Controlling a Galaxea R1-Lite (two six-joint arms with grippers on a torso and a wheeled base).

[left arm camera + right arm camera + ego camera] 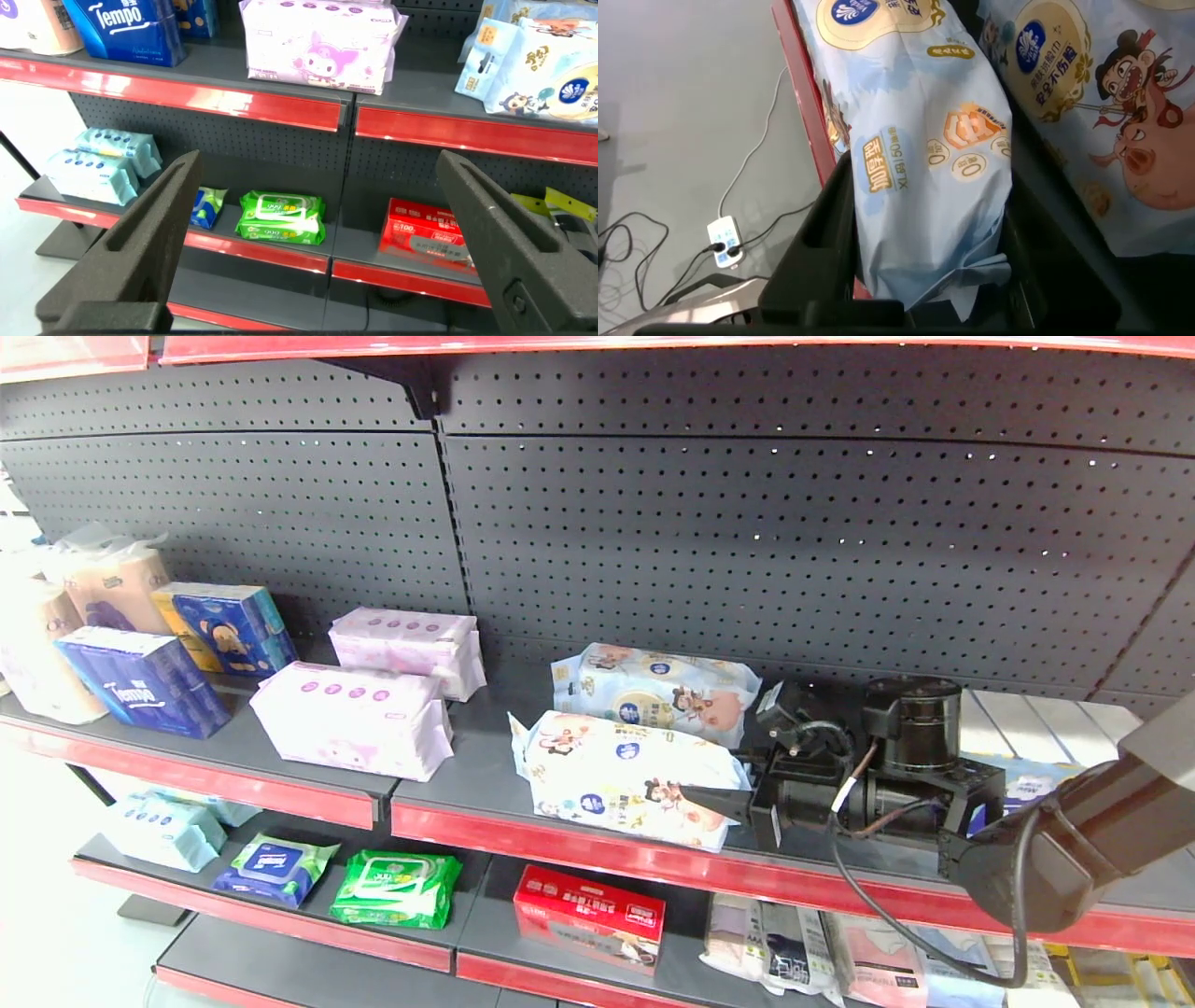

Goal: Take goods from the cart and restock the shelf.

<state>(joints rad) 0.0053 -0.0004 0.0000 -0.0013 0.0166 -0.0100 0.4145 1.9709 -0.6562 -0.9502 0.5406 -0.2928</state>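
Right pincer (719,800): closed on one end of a soft pale-blue plastic pack printed with cartoon figures (625,779); in the right wrist view the pack (924,140) sits squeezed between the two black fingers (822,224).
Held pack: lies on the black metal shelf board (476,775), along its red front edge, right of the middle upright.
Second cartoon pack (658,691): of the same kind, just behind the held one, toward the perforated back wall; the two touch or nearly touch.
Left pincer (318,159): wide apart, nothing between its black fingers (140,243); it faces the shelving, level with the lower boards.
Pink-and-white soft packs: one at the front edge (350,719), one behind it (411,649), left of the upright.
Left end of the same board: a dark blue tissue pack (145,677), a blue-and-yellow box (233,625), a wrapped bundle of paper rolls (112,583).
Board below: pale-blue packs (163,826), a blue wipes pouch (271,868), a green wipes pouch (397,887), a red carton (588,915), all near the front edge.
Floor: a white power strip with cables (724,250).
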